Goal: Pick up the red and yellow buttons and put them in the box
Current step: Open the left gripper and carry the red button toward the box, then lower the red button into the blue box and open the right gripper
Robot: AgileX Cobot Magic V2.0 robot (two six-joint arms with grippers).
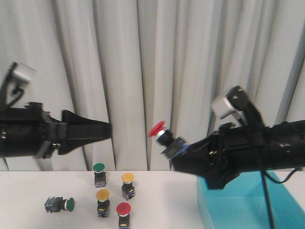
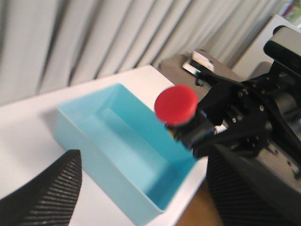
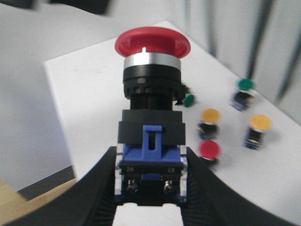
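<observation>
Landmark: the box (image 1: 248,207), sitting at the table's right end in the front view.

Left gripper (image 1: 102,129) is hovering high, well to the left of the box, carrying nothing; in its wrist view the two fingers are standing apart at the frame edges.

On the table left of the box: a green button (image 1: 61,204) lying on its side farthest out, a second green one (image 1: 99,173) upright, two yellow buttons (image 1: 102,202) (image 1: 127,184) and one red button (image 1: 123,214) upright, all well apart from the box.

Right gripper (image 3: 149,188) is clamping the blue-and-black body of a held red button (image 1: 164,136), cap pointing left, away from the box, in the air just above and left of the box's near-left corner.

Judged risks:
- Held button is not yet over the box; opening now would be dropping it on the table or box rim.
- Grip is low on the body, cap end overhanging; a quick swing could be tilting it out of the fingers.
- Released from this height, it may be bouncing out.
- Three target buttons are crowding the green ones; a wide approach could be knocking neighbours.
</observation>
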